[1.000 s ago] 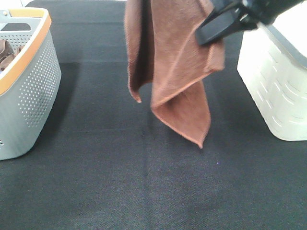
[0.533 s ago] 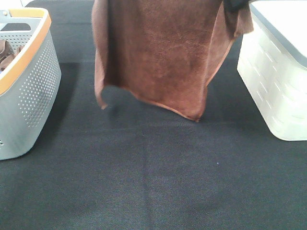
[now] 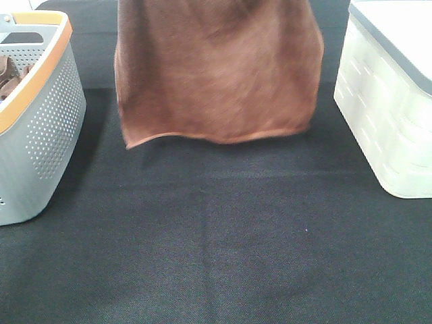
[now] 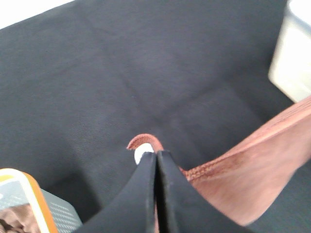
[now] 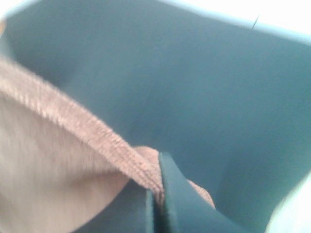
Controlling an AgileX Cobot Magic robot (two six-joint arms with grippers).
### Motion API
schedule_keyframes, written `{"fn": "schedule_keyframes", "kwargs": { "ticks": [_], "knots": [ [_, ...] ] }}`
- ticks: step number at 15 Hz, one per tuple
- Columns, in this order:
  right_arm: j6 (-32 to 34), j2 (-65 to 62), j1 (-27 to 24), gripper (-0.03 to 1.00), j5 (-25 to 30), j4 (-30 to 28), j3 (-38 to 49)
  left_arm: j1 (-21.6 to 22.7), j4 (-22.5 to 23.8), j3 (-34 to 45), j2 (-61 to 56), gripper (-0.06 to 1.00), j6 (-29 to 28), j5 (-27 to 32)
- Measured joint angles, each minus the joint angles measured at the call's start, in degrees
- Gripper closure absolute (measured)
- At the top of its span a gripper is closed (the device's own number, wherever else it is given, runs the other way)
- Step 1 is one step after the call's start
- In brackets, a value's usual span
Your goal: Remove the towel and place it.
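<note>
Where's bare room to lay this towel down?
The black cloth is bare across the middle and near edge, between the grey basket and the white bin, below the hanging towel. Both sides are crowded.

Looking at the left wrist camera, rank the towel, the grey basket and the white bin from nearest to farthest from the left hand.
1. towel: its corner is pinched in the shut left hand, so it is touching.
2. grey basket: close by on the robot's left side, apart from the hand.
3. white bin: across the dark table, over on the right side.
</note>
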Motion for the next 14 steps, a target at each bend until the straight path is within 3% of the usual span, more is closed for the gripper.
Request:
{"fn": "schedule_keyframes", "kwargs": {
  "ticks": [4,6,8,10,12,14],
  "knots": [
    [0.00,7.16,0.00,0.97,-19.65,-1.95,0.00,2.86,2.92,0.00,5.67,0.94,-1.49,-14.21],
    [0.00,9.28,0.00,0.97,-24.12,-2.29,0.00,3.67,3.27,0.00,7.22,0.94,-1.66,-20.28],
    [0.00,9.74,0.00,0.97,-23.89,-2.29,0.00,3.67,3.38,0.00,7.45,0.94,-1.72,-20.34],
    [0.00,10.08,0.00,0.97,-19.08,-2.29,-0.17,3.67,3.21,0.00,8.08,0.94,-1.72,-14.44],
    [0.00,10.43,0.06,0.97,-7.85,-2.23,-0.17,3.67,0.74,0.00,9.57,0.94,-1.72,-1.49],
    [0.00,10.49,0.06,0.97,1.26,-1.55,-0.17,3.55,-2.41,0.00,10.14,0.94,-1.89,6.53]
  ]
}}
